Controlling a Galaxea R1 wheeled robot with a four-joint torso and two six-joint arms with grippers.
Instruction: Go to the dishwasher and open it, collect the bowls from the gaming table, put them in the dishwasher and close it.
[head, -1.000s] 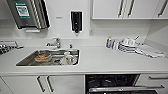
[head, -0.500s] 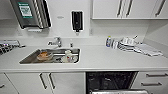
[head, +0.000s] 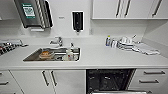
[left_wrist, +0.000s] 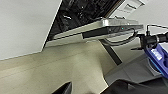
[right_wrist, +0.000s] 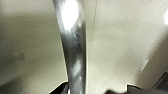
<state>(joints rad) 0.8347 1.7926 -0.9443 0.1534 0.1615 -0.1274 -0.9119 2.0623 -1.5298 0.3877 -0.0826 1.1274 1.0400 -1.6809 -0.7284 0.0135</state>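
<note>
The built-in dishwasher (head: 110, 81) with its dark racked interior stands open beneath the white kitchen surface (head: 100, 58), at about 5 o'clock in the head view, its steel-grey door (head: 118, 92) dropped forward at the lower edge. In the left wrist view the same door (left_wrist: 100, 28) hangs partly lowered, its metal edge catching the light, with the dark racks (left_wrist: 82, 10) behind it and pale speckled floor (left_wrist: 62, 67) below. The right wrist view shows a bright, blurred steel edge (right_wrist: 72, 45) running across a pale floor; what it belongs to cannot be told. Whether the fingers of either arm are spread or pressed together cannot be told.

At 9 o'clock from the dishwasher are white cabinet doors with dark bar handles (head: 48, 78); at 3 o'clock, white drawers (head: 150, 78). Above, at 10 o'clock, a rectangular stainless-steel sink (head: 32, 57) holds stacked dishes and a small bottle, with a chrome tap (head: 58, 41) behind it. At 1 o'clock on the surface lies a cluster of white crockery and a bottle (head: 122, 42), beside a folded cloth (head: 147, 49). On the wall hang a dark paper-towel dispenser (head: 33, 12) and a black soap dispenser (head: 77, 21), with white upper cupboards (head: 127, 8) at 1 o'clock.
</note>
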